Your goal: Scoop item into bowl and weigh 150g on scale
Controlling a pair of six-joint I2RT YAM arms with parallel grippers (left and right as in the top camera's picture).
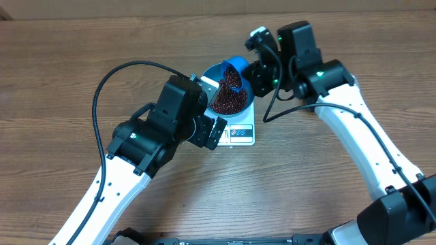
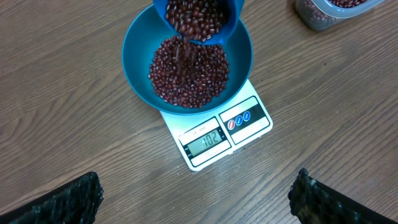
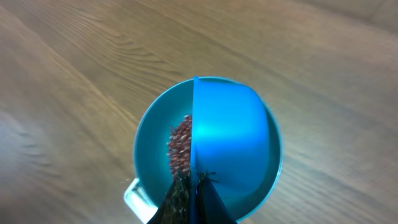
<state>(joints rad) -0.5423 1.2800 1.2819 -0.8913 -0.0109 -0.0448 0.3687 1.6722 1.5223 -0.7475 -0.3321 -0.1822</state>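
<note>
A: Surface?
B: Brown wood-grain tabletop, filling every view.
A: And the beans?
B: Heaped in the blue bowl atop the white scale, frame centre overhead; also pouring from the tilted blue scoop just above.
A: Pincers?
B: Clamped on the scoop, the right pincer. Spread wide below the scale in its wrist view, the left pincer. Clear tub at upper right there.

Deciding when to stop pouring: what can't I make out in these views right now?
Scale display: the left gripper covers it in overhead; in left wrist the digits are small and soft.
Beans left in the scoop: right wrist shows only its outside; left wrist's top edge cuts it off.
Tub fill: cut off by left wrist's top edge.
</note>
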